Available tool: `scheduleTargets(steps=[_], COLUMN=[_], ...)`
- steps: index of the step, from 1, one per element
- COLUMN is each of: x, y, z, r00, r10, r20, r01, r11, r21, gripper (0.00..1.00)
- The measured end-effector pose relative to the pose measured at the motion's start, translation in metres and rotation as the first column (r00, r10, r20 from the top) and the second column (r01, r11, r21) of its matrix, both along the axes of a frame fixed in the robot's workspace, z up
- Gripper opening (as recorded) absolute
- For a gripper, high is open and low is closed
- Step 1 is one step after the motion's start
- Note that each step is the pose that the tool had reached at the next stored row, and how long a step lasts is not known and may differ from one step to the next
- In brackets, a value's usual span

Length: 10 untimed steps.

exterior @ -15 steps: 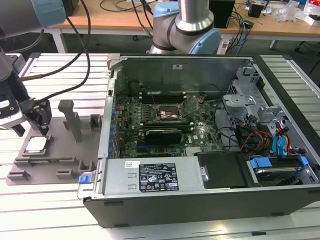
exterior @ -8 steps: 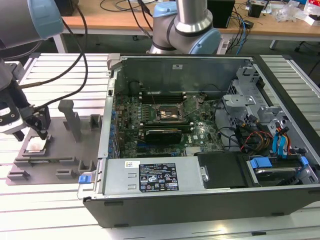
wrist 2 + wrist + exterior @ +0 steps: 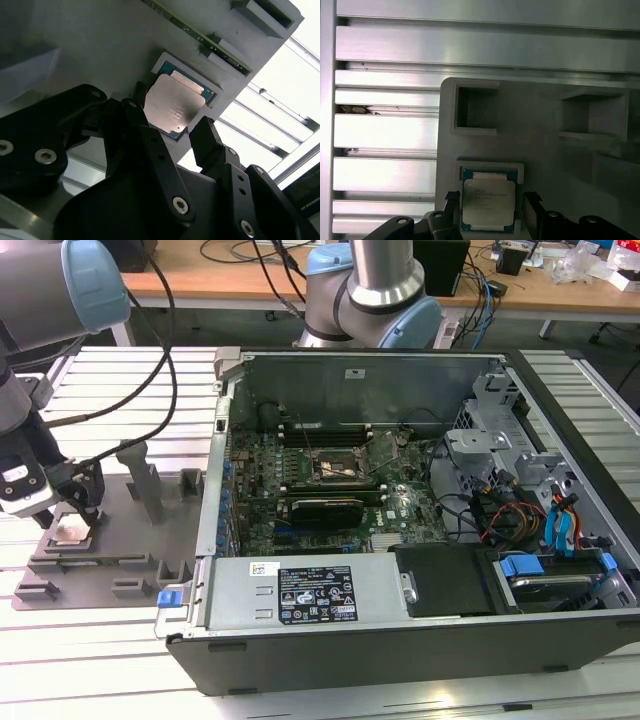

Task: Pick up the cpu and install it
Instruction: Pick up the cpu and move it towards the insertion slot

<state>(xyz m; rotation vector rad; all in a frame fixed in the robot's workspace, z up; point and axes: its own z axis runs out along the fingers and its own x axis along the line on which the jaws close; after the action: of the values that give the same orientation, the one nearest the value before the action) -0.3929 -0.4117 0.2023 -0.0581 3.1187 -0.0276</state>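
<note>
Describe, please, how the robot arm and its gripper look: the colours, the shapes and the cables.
The silver-grey tubular robot arm has rounded light-blue joint caps. A thin black cable runs along it in loose loops. The matte black gripper has two thick, angular fingers, built from flat links and fixed with small silver round-head screws.
</note>
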Motion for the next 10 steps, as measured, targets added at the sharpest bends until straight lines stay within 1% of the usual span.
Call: scheduleTargets(steps=[5,6,10], x=[-0.001,-0.0011,-0.0011], y=[-0.0008,-0.0008,-0.0008], z=[-0.0111,-0.0122,-0.0126], r00=[1.0,1.0,1.0], r10=[0.005,0.005,0.005], r20=[0.0,0.0,0.0], r01=[-0.005,-0.005,-0.005], r11=[1.0,1.0,1.0], r21=[0.0,0.0,0.0], gripper=[0.62,0.62,0.62])
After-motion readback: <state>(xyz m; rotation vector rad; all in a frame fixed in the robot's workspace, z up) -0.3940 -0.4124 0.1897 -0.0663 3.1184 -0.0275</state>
